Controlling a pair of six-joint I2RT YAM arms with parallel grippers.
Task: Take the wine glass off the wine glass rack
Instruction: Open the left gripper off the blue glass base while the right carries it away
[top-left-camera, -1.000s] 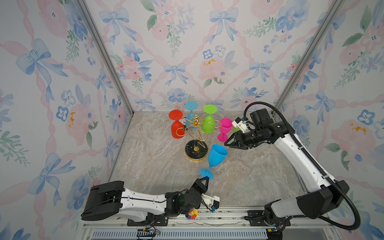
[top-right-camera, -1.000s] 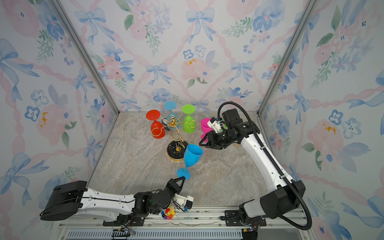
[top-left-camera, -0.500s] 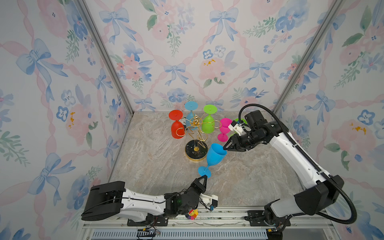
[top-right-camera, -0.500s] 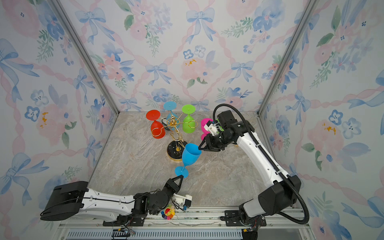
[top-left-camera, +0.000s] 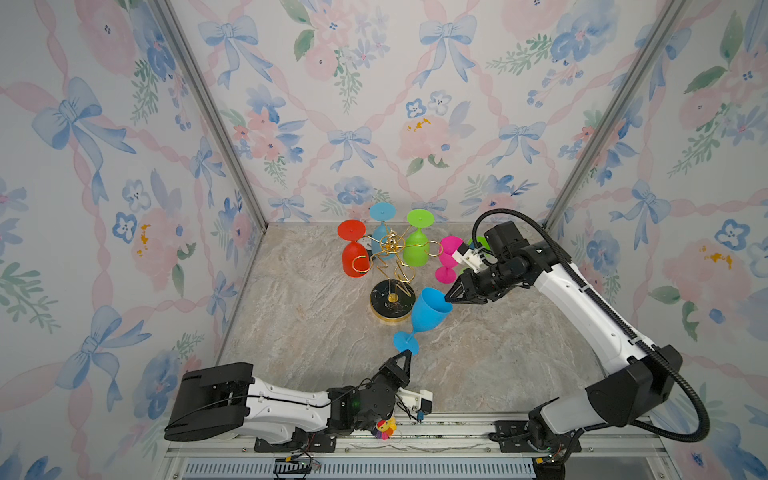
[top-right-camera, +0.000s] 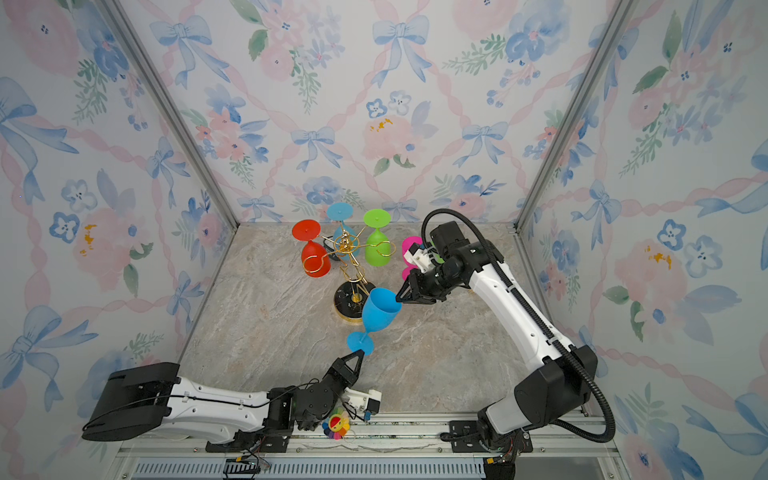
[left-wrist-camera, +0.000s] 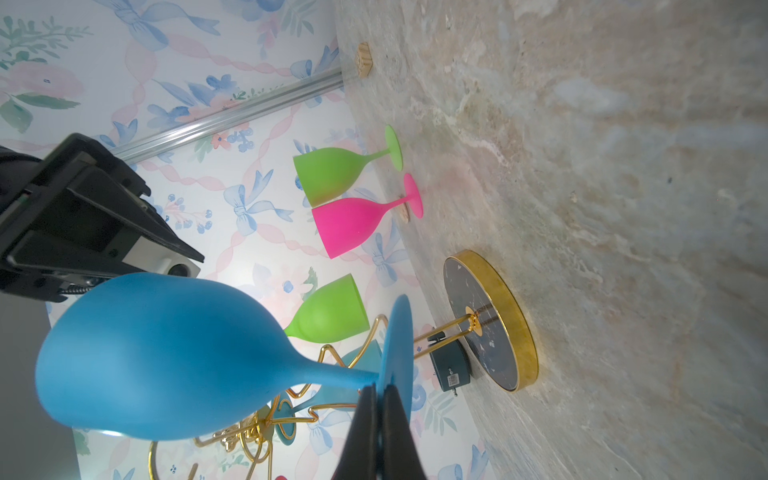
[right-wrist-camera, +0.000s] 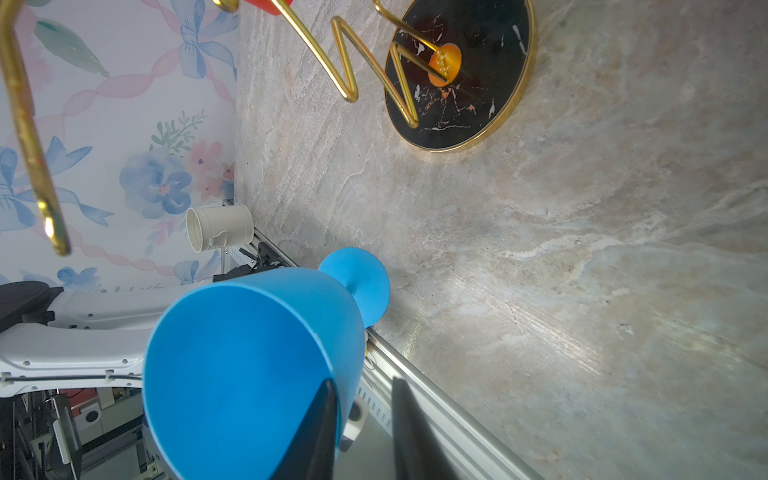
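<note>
A blue wine glass (top-left-camera: 430, 311) (top-right-camera: 380, 311) hangs tilted in the air in front of the wine glass rack (top-left-camera: 395, 270) (top-right-camera: 351, 266), clear of its gold arms. My left gripper (top-left-camera: 407, 353) (left-wrist-camera: 379, 388) is shut on the rim of the glass's foot. My right gripper (top-left-camera: 448, 298) (right-wrist-camera: 361, 380) straddles the bowl's rim (right-wrist-camera: 332, 365). One finger lies inside against the wall. The other stands outside with a gap, so it is open. Red (top-left-camera: 353, 257), light blue (top-left-camera: 382, 241) and green (top-left-camera: 417, 253) glasses hang upside down on the rack.
A pink glass (top-left-camera: 449, 257) (left-wrist-camera: 357, 224) and a green glass (left-wrist-camera: 332, 174) stand upright on the marble table right of the rack's black base (top-left-camera: 384, 301). A small dark box (left-wrist-camera: 449, 370) lies by the base. The metal front rail (right-wrist-camera: 436, 399) runs below the glass.
My right gripper has moved left and down to the blue glass's rim, its jaws narrowing around the wall. My left gripper has shifted the glass slightly left.
</note>
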